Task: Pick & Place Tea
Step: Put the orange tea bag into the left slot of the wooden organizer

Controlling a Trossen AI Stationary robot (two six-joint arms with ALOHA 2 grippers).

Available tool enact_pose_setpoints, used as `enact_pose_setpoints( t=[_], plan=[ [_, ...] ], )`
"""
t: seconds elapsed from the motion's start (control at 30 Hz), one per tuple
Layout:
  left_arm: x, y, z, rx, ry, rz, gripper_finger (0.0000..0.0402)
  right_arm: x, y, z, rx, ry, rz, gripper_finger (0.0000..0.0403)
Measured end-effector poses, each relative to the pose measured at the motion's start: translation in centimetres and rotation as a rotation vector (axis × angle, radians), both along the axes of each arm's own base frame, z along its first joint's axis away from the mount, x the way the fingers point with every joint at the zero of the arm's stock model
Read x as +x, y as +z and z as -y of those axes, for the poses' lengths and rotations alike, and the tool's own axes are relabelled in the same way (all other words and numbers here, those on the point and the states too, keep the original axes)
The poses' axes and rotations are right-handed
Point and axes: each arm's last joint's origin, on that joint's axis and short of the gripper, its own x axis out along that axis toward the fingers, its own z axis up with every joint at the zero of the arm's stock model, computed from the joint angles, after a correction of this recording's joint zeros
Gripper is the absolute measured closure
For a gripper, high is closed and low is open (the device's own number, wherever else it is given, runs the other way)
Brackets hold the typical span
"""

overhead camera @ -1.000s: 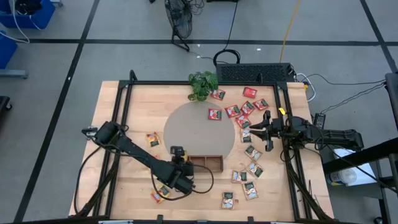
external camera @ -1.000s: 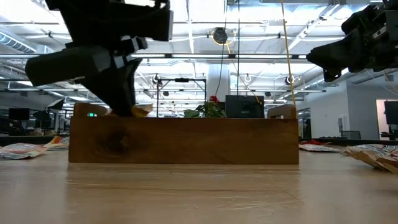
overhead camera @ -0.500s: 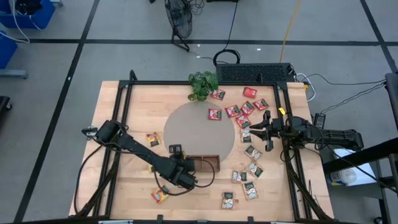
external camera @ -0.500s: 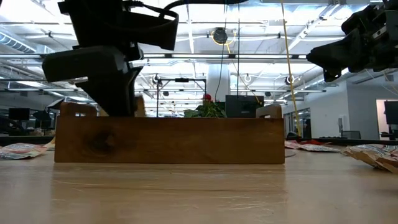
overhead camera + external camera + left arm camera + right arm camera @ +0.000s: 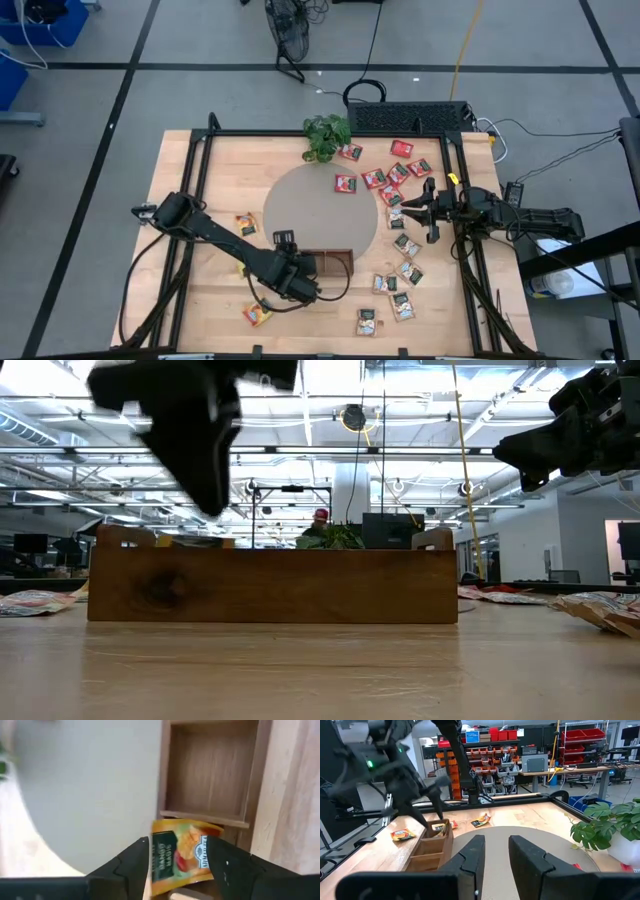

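- Your wooden table [image 5: 200, 180], pale planks inside a black frame, carries a round grey mat [image 5: 310, 205].
- The wooden tray [image 5: 270, 585], a boxy divided trough of brown grain, sits at the mat's near edge.
- You're at the drop: the left gripper [image 5: 177, 855] hangs over the tray's end compartment, fingers spread, with an orange-yellow tea packet [image 5: 182, 857] lying flat below, seemingly let go.
- Next, lift clear and go for another packet [image 5: 257, 315] lying just beside the arm.
- The right gripper [image 5: 492, 852] waits near the scattered red tea packets [image 5: 385, 172]; it holds nothing, fingers close together.
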Motion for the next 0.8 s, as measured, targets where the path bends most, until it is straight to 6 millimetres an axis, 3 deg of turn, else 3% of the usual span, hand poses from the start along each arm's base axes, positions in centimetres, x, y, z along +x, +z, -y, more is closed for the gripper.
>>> enact_pose_setpoints(
  t=[0.2,0.57,0.8],
  plan=[
    [0.0,1.4,-0.1,0.042,-0.070,-0.039,0.0213,0.0,0.0,0.0,0.000,0.000,0.000,0.0328],
    [0.5,1.1,-3.3,-0.020,0.064,-0.130,0.0251,0.0,0.0,0.0,0.000,0.000,0.000,0.0328],
    [0.3,-0.6,-5.0,-0.090,0.033,-0.240,0.0266,0.0,0.0,0.0,0.000,0.000,0.000,0.0328]
  ],
)
